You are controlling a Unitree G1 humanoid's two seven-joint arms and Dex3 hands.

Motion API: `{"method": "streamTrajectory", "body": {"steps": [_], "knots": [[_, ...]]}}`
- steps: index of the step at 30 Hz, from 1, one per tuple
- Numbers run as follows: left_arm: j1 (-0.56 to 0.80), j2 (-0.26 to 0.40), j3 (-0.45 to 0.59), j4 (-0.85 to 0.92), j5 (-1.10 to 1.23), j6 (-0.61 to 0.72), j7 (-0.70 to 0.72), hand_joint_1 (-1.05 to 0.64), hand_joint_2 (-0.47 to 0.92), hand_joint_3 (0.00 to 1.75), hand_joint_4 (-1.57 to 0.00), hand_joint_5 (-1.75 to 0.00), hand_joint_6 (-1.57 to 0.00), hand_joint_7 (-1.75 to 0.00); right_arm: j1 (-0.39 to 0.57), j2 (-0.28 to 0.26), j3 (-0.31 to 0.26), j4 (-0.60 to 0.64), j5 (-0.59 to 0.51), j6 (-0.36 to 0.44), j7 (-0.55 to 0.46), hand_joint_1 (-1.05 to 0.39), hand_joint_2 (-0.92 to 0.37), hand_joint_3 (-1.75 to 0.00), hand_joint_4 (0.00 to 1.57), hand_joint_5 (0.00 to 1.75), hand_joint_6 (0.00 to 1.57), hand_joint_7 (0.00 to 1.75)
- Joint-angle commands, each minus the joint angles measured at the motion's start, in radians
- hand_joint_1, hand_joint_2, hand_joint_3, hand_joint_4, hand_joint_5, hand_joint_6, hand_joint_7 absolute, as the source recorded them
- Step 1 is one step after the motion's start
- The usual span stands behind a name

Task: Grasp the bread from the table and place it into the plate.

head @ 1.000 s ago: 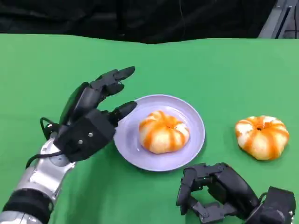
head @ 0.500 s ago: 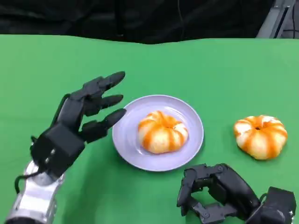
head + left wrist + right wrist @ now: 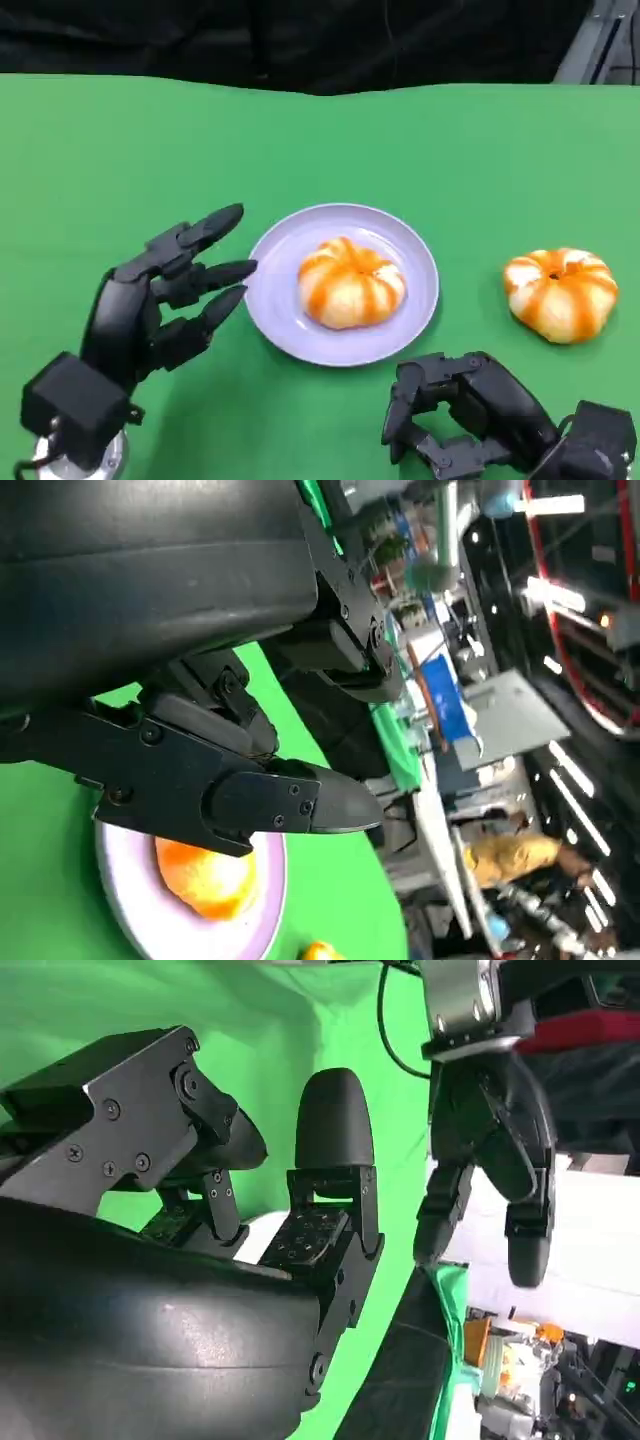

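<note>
**Green table, one bun home and one still out: the right hand sits nearer the loose one**

Black and spread wide, our left hand [image 3: 165, 300] hangs empty just beside the left rim of the round lilac plate [image 3: 272, 300], fingers apart and pointing toward it, gripping nothing. On that plate rests a round orange-and-white striped bread bun [image 3: 351, 282], sitting near the middle of the dish; the left wrist view shows the same bun on the plate past the hand's own fingers. Further right, well apart from the plate on the bare green tablecloth [image 3: 470, 160], lies a second striped bread bun [image 3: 559, 293]. Our right hand [image 3: 470, 415] rests low at the near edge, fingers curled in on nothing. We judge the coming move turns on this: the loose bun lies ahead and to the right of our right hand, clearly nearer to it than to the left. Being round, it offers no long axis to favour.
</note>
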Motion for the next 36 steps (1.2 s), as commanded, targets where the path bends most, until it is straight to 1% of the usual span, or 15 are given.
{"method": "streamTrajectory", "body": {"steps": [1, 10, 16, 22, 26, 36], "knots": [[0.017, -0.003, 0.029, 0.02, -0.018, -0.042, -0.014, -0.55, 0.92, 0.26, -1.0, -0.05, -0.69, -0.02, -0.001, -0.013, -0.008, 0.003, 0.006, 0.0, -0.003, 0.08, -0.55, -1.12, 0.99, 1.29, 0.97, 1.04], [0.059, -0.002, 0.054, 0.047, -0.028, -0.086, -0.044, -0.57, 0.92, 0.27, -1.01, -0.05, -0.7, -0.01, 0.005, -0.012, -0.004, -0.014, 0.003, 0.0, -0.017, 0.1, -0.57, -1.09, 0.98, 1.3, 0.96, 1.06], [0.095, -0.002, 0.053, 0.057, -0.023, -0.105, -0.057, -0.62, 0.92, 0.28, -1.06, -0.06, -0.72, -0.02, 0.008, -0.012, -0.005, -0.022, 0.005, 0.005, -0.02, 0.1, -0.57, -1.09, 0.97, 1.31, 0.95, 1.08], [0.131, -0.008, 0.05, 0.08, -0.027, -0.134, -0.086, -0.61, 0.92, 0.26, -1.04, -0.04, -0.73, -0.01, 0.014, -0.012, -0.004, -0.029, 0.004, 0.005, -0.024, 0.09, -0.56, -1.1, 0.96, 1.32, 0.94, 1.09], [0.138, -0.016, 0.045, 0.119, -0.02, -0.163, -0.099, -0.67, 0.92, 0.22, -1.02, -0.02, -0.74, -0.01, 0.016, -0.009, -0.003, -0.033, 0.013, 0.015, -0.018, 0.08, -0.56, -1.11, 0.96, 1.33, 0.94, 1.1], [0.146, -0.015, 0.042, 0.192, 0.029, -0.227, -0.092, -0.68, 0.92, 0.21, -1.02, -0.01, -0.75, -0.01, 0.025, -0.013, -0.001, -0.059, 0.005, 0.026, -0.026, 0.1, -0.54, -1.14, 0.97, 1.34, 0.94, 1.11]]}}
